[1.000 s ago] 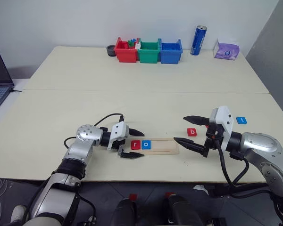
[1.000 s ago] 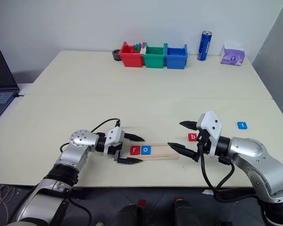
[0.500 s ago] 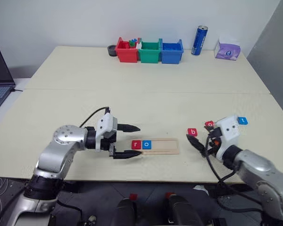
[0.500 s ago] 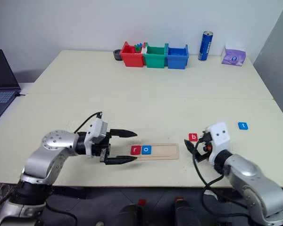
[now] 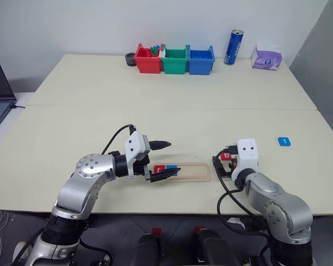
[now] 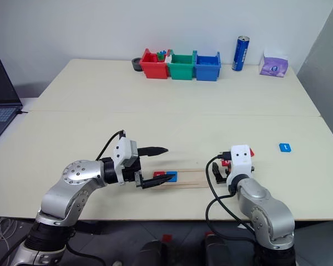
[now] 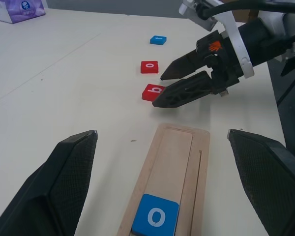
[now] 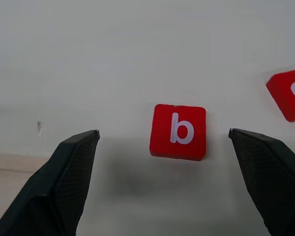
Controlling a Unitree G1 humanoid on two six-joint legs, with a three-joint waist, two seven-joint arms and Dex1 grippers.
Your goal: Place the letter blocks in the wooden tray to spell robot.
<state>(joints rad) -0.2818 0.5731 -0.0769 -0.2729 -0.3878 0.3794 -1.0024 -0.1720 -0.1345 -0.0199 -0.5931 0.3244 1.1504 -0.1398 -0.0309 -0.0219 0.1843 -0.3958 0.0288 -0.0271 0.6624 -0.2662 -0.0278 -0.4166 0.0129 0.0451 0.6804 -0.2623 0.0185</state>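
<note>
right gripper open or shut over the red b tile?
Open. In the right wrist view the two black fingers stand wide apart, with the red b tile lying flat on the table between them, untouched.

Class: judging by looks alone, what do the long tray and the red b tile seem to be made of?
The wooden tray: apparently light, unpainted wood, matte, with faint grain and a routed groove. The red b tile: probably painted wood or plastic; smooth, even red with a crisp white letter, so the look leaves it open.
</note>
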